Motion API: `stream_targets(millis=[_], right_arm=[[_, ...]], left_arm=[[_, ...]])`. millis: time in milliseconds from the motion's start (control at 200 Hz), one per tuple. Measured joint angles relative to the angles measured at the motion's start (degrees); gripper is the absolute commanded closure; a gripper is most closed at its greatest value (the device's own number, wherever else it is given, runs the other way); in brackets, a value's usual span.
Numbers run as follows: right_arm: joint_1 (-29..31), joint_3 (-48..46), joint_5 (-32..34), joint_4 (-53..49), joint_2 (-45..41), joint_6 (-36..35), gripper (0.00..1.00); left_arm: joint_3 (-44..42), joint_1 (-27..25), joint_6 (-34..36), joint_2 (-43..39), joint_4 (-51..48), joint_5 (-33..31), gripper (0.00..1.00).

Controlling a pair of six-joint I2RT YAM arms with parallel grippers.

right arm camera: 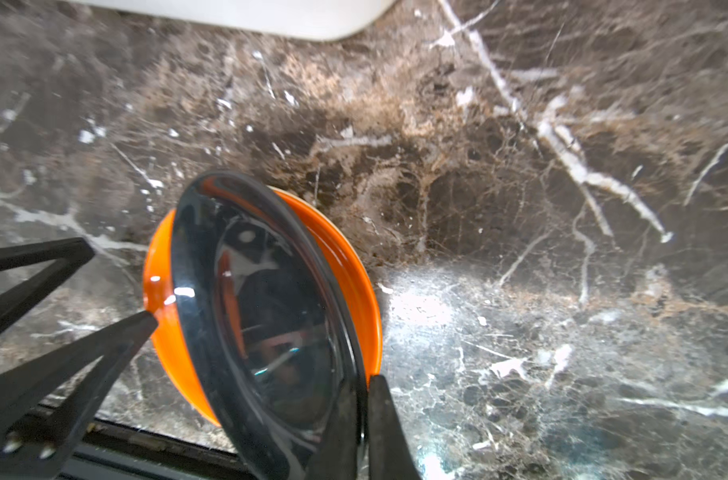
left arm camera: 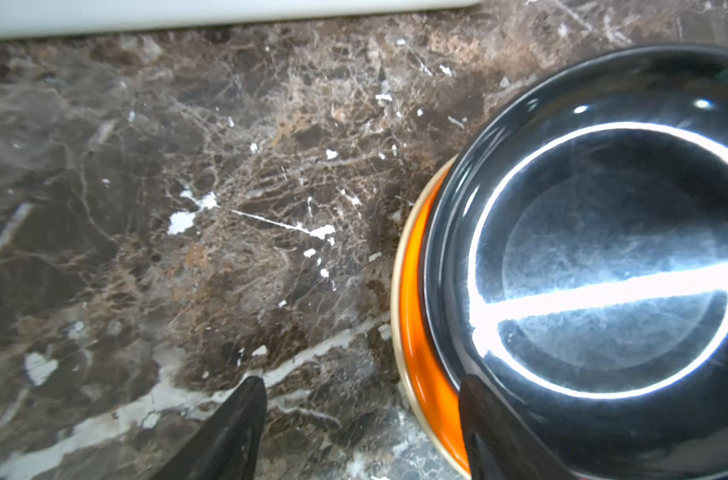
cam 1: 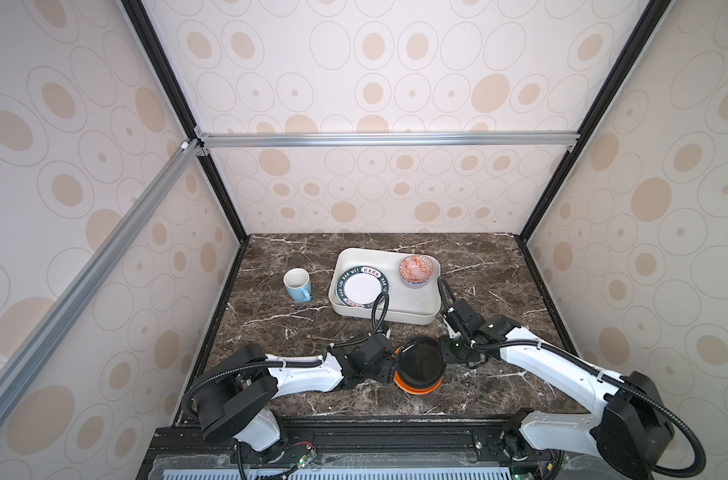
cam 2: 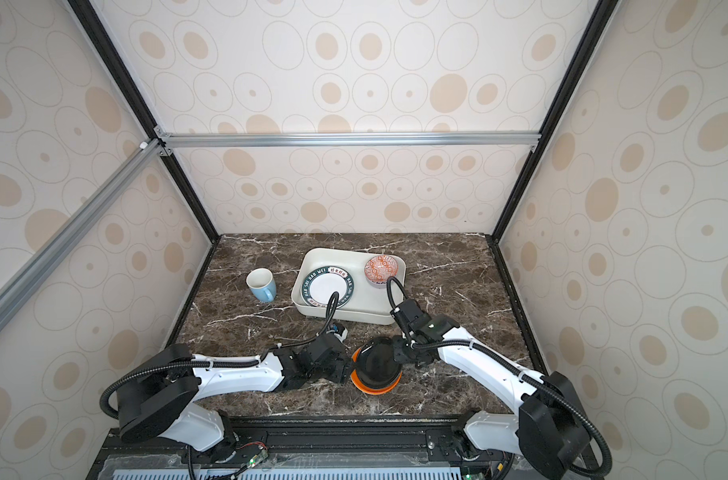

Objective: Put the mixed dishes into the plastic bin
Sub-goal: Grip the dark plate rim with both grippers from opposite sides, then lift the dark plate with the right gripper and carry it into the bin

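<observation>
The right gripper (right arm camera: 364, 388) pinched the rim of the black plate (right arm camera: 271, 299), tilted over the orange plate (right arm camera: 165, 332) near the plastic bin (cam 1: 395, 316); the left gripper (left arm camera: 360, 382) stood apart beside them — so thin a hold on gloss could slip.

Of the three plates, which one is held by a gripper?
The glossy black plate: the right gripper is shut on its rim, and it leans on the orange plate beneath. The white printed-rim plate lies in the plastic bin, ungripped.

Dark marble table (cam 1: 279, 328), bearing plastic bin (cam 1: 412, 318), light-blue mug (cam 1: 298, 284), orange plate (cam 1: 416, 388)
</observation>
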Motion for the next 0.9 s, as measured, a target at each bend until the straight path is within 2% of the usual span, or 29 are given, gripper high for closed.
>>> stream_targets(millis=[230, 450, 635, 900], right_arm=[[-0.2, 0.8, -0.3, -1.0, -0.4, 0.0, 1.00], [-1.3, 1.0, -2.4, -0.6, -0.4, 0.0, 1.00], [-1.9, 1.3, -4.7, 0.6, 0.7, 0.0, 1.00], [-2.3, 8.3, -6.8, 0.3, 2.1, -0.9, 1.00]], left_arm=[[-0.8, 1.1, 0.2, -5.8, -1.1, -1.4, 0.22], [-4.4, 4.3, 0.3, -13.2, -2.6, -2.3, 0.20], [-5.6, 4.9, 0.2, -14.7, -3.9, -2.5, 0.20], [-5.4, 6.7, 0.3, -18.8, -8.4, -3.9, 0.18]])
